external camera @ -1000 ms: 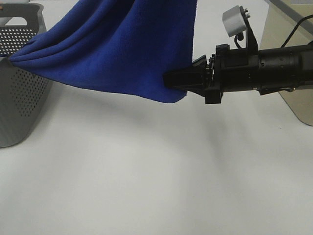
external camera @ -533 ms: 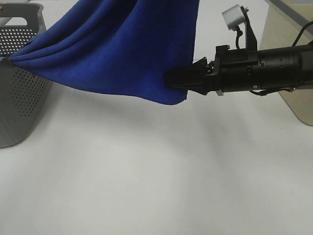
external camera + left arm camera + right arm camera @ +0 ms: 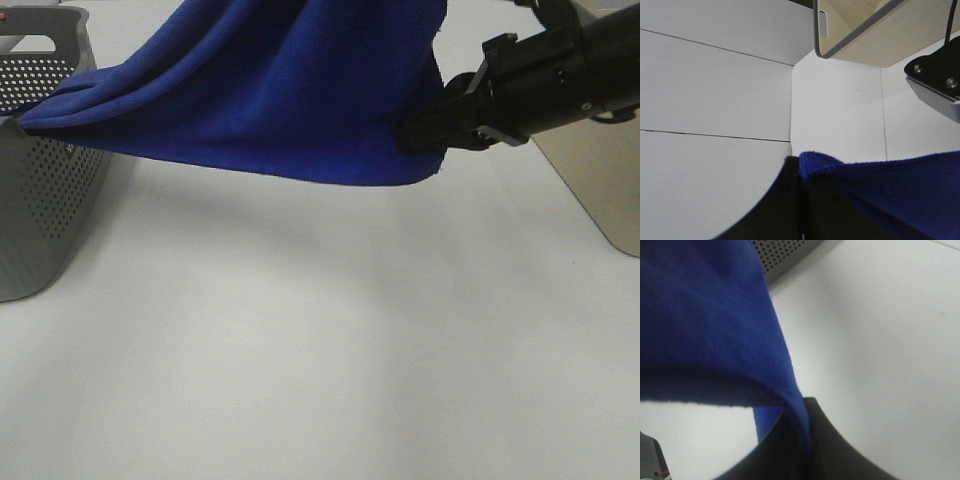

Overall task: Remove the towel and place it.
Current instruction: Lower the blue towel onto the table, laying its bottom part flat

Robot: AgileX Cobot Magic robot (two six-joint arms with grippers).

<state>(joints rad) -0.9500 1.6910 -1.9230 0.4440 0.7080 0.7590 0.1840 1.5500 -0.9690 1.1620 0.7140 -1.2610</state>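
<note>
The deep blue towel [image 3: 270, 90] hangs stretched in the air, from the rim of the grey perforated basket [image 3: 40, 200] at the left across to my right gripper [image 3: 415, 135]. The right gripper is shut on the towel's lower right corner, well above the table. The right wrist view shows the towel [image 3: 700, 315] pinched in the right gripper [image 3: 802, 440], with the basket [image 3: 785, 255] behind it. The left wrist view shows the left gripper [image 3: 801, 200] shut on a towel edge [image 3: 890, 185]. The left gripper is out of the exterior high view. No white tag shows.
The white table [image 3: 300, 350] spreads below the towel. A beige box with a grey rim [image 3: 600, 190] stands at the right edge, behind the right arm; it also shows in the left wrist view [image 3: 875, 40].
My right gripper has moved right and up with the towel corner. The towel's lower edge has lifted and pulled straighter away from the basket.
</note>
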